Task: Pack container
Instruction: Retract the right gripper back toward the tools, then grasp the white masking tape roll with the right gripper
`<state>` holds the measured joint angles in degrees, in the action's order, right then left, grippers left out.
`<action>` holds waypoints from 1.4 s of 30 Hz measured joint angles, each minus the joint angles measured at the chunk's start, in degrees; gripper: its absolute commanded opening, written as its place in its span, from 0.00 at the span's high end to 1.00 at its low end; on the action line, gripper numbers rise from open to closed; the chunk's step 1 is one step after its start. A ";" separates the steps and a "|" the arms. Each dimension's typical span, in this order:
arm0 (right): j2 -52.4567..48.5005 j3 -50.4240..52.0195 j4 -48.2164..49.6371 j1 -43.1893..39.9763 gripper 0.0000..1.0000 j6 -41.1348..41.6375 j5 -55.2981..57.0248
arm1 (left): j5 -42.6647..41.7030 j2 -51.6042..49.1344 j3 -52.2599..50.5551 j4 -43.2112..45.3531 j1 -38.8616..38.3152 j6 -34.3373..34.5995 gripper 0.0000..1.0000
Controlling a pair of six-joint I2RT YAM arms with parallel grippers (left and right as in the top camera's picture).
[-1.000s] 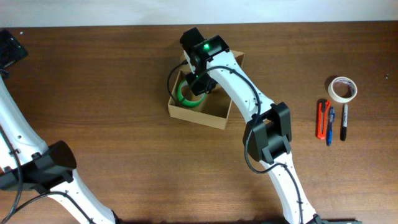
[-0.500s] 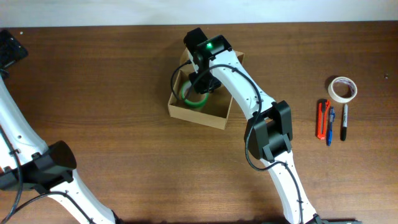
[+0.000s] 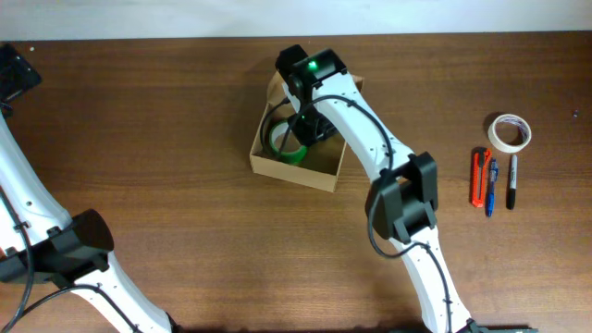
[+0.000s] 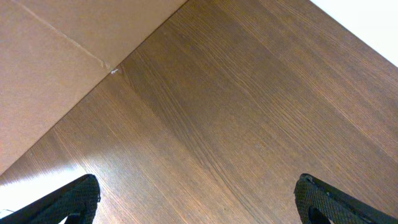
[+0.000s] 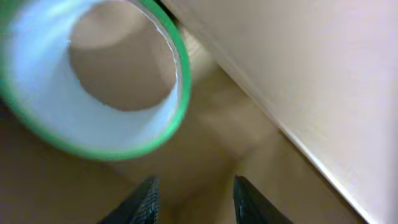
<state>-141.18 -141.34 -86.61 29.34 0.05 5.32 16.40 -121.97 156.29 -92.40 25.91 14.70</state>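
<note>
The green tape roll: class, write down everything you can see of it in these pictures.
The green tape roll is a ring with a bright green outer edge, a pale whitish inner wall and an open centre. It sits inside the tan cardboard container, toward the left side, and in the overhead view the right arm hides part of it. The right tool hovers just beside it, jaws apart, not gripping it.

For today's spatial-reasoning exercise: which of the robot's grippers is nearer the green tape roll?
The right gripper: it is inside the cardboard box, right beside the green tape roll. The left gripper hangs over bare table, far off.
</note>
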 measured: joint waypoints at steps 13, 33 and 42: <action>41.38 -3.89 -1.64 -17.53 0.43 1.62 14.78 | 0.02 0.00 0.00 0.00 0.00 -0.02 0.00; 7.26 -3.04 -9.49 -59.01 0.47 19.87 -2.47 | 0.02 0.00 0.00 0.00 -0.02 -0.02 0.00; -1.20 -3.02 -5.81 -60.02 0.42 20.87 -4.39 | 0.00 0.00 0.00 0.00 0.00 -0.02 0.00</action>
<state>-142.39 -144.35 -92.42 -30.68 20.93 0.93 16.40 -121.97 156.29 -92.40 25.91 14.68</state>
